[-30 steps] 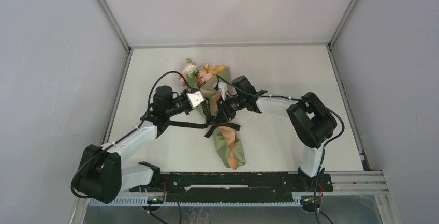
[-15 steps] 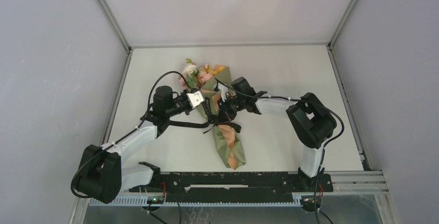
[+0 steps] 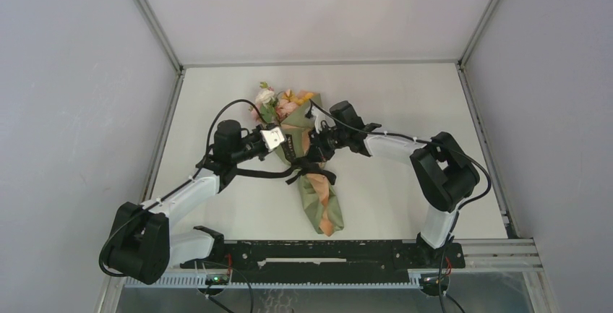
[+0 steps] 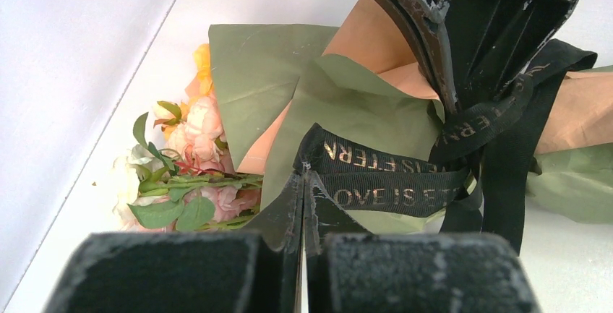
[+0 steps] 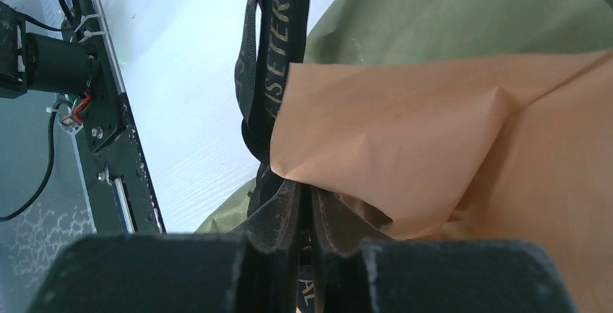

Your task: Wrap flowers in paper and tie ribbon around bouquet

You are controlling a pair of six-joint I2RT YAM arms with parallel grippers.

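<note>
pinching ribbon point(image 4: 390, 183) round bouquet point(image 3: 318, 201)
l. fingers point(image 4: 282, 219) & r. fingers point(image 5: 278, 219) both clamped on it (black, gold lettering); bouquet lies on tabletop point(image 3: 397, 103).

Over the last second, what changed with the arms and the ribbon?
The right gripper closed onto the ribbon and shifted slightly toward the far side and to the right. The left gripper kept its pinch on the ribbon; the bouquet stayed put.

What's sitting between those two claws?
The paper-wrapped bouquet, black ribbon across its middle; the left gripper and right gripper each pinch that ribbon from opposite sides. The top view shows it.
</note>
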